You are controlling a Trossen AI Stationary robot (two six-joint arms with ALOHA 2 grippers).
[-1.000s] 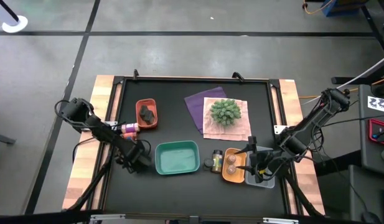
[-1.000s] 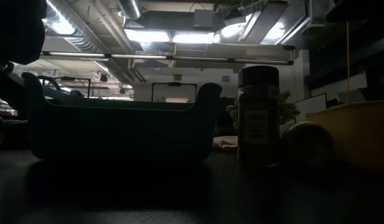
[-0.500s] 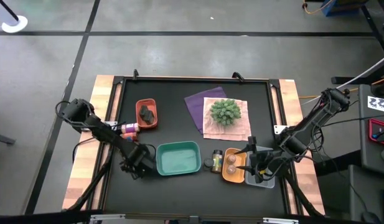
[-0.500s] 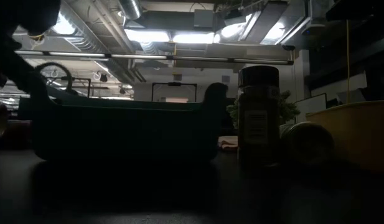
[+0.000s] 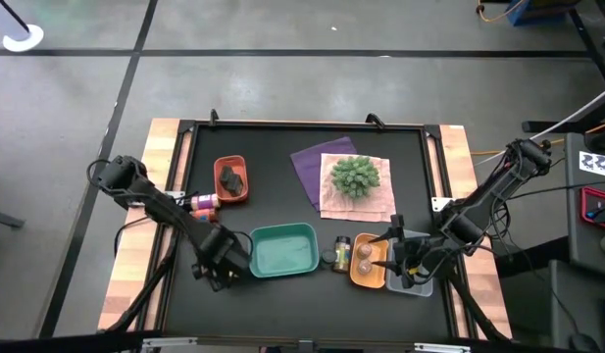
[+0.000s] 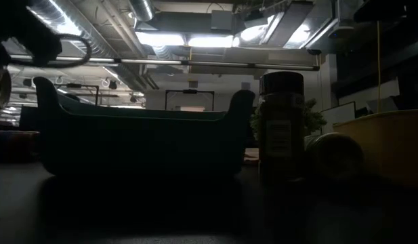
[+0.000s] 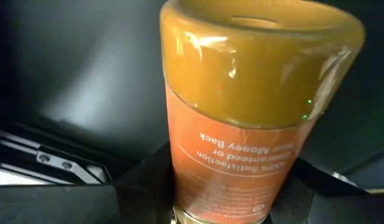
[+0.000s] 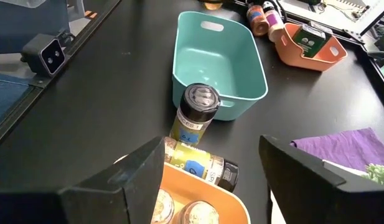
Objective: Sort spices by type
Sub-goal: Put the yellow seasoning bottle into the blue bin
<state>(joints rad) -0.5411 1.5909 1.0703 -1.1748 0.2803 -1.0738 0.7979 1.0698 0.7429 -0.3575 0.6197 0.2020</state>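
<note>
Left end effector [image 5: 224, 263] lower, jar-laden [image 7: 241, 118].

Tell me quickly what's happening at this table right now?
Two arms are sorting spice jars into trays. The left gripper, beside the empty teal tray, has its jaws closed on an amber jar. The right gripper hangs open by the yellow tray, which already holds two round jars. A dark-capped jar stands between the trays, and another lies beside it.
</note>
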